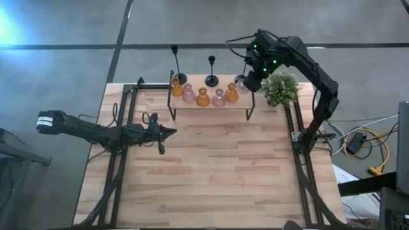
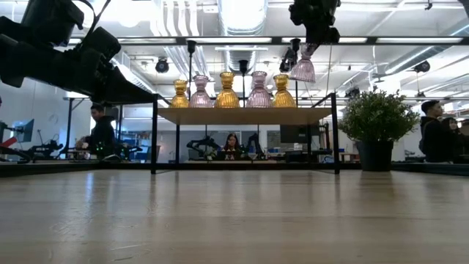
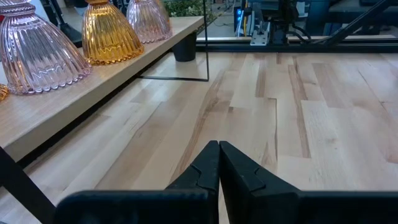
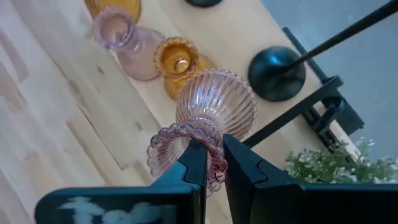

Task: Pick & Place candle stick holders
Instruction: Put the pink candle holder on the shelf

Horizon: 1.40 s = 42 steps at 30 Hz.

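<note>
**Desk:** What did you have in front of you, biggest thing first?

**Me:** The wooden table (image 1: 211, 179) filled my overhead view, bare across its near half. At its far edge stood the black-legged shelf (image 1: 211, 106), and just off the shelf's right end sat the bushy green plant (image 1: 280, 87) in its dark pot.

**Desk:** And the arms?

**Me:** My left arm lay low over the left side of the table, near the shelf's left legs. Its left tool (image 3: 219, 163) was clenched, fingers pressed together on nothing, hovering above the boards. My right arm reached in from the right, and the right tool (image 4: 214, 163) was over the shelf's right end.

**Desk:** Was it carrying anything?

**Me:** Yes. It was clamped on the beaded rim of a pink glass holder (image 4: 214, 109), which hung clear above the shelf top, up beside the plant. I saw it lifted in the level view too.

**Desk:** The rest of the holders?

**Me:** Five squat glass ones (image 2: 227, 90) stood in a row on the shelf, amber and pink alternating, amber at both ends. Behind them I could make out two tall black holders (image 1: 211, 79), thin stems on round bases, and the wrist view showed a black round base (image 4: 277, 73) just beyond the lifted glass.
</note>
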Motion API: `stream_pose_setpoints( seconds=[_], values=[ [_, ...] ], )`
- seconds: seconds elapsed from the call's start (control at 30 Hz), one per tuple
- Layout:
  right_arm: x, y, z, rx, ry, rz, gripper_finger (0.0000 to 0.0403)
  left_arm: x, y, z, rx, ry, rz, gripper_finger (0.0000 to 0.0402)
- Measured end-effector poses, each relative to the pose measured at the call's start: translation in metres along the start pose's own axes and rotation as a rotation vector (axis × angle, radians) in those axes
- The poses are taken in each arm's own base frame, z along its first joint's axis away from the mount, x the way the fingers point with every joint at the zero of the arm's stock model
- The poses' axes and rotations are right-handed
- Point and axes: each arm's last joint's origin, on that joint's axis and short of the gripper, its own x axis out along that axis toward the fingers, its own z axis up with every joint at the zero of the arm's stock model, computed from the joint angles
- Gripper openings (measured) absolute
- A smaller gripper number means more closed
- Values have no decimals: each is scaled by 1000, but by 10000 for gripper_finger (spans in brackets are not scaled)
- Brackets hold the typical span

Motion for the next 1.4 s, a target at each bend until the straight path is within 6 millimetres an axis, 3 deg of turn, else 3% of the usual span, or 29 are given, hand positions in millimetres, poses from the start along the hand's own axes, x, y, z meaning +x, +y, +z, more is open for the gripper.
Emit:
stream_pose_setpoints(
  seconds=[0.57,0.9,1.4],
  values=[
    [-7,-1,-11,49,-3,-16,21,0,0,0,0,1,0,12],
    [24,-4,-14,90,107,-26,21,0,0,0,0,1,0,12],
    [57,-7,-7,87,110,-5,21,0,0,0,0,1,0,12]
  ],
)
